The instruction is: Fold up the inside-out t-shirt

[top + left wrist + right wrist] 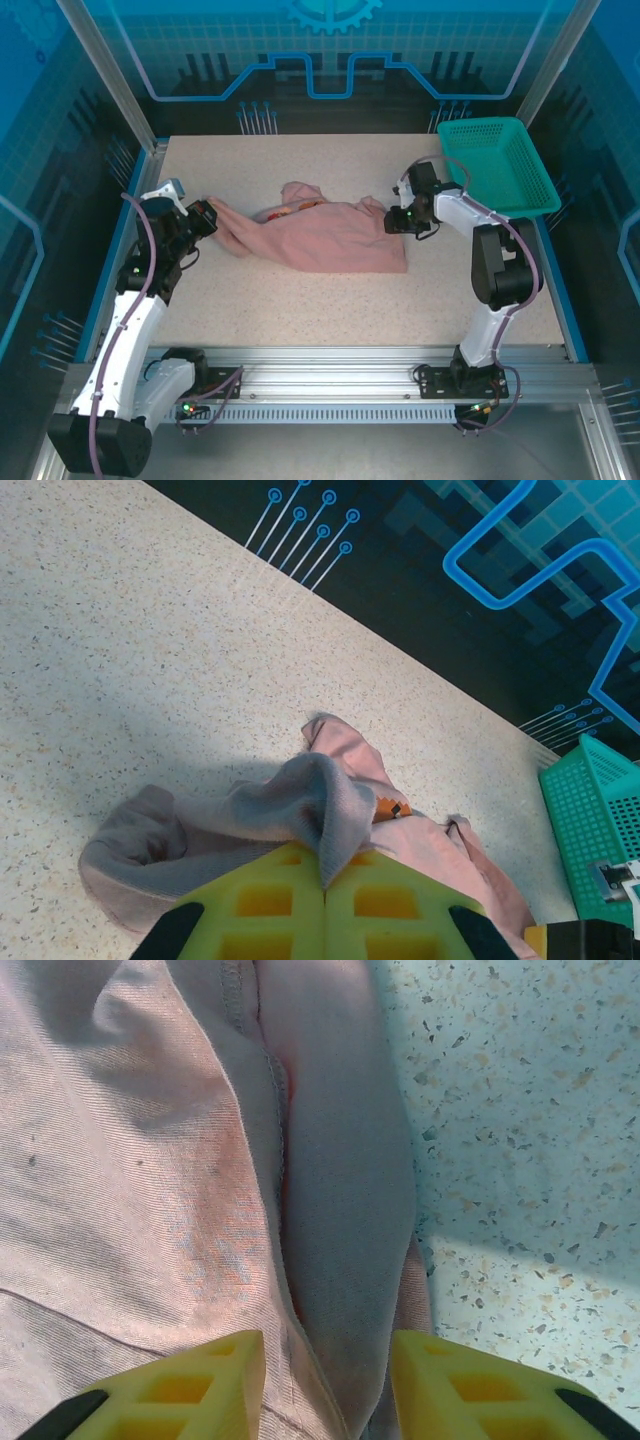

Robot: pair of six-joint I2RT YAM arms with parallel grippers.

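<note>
The inside-out t-shirt lay crumpled in the middle of the table, at the centre of the top view. Its printed mark showed near the upper edge of the cloth.

The left gripper, at the left end of the shirt, had its fingers pressed together on a raised fold. In the left wrist view this fold came up between the yellow pads.

The right gripper, at the right end, had its fingers spread, one on each side of a seam ridge. They did not seem to squeeze it.

I judged that the step in hand was to stretch the shirt flat before any fold. To do it well, the right gripper would need to close low on the ridge and take both layers. Then both arms would pull apart slowly, at the same height, so the cloth opened without slipping out.

The teal basket, in the upper right, stood near the right arm, so the pull had to keep away from it.
</note>
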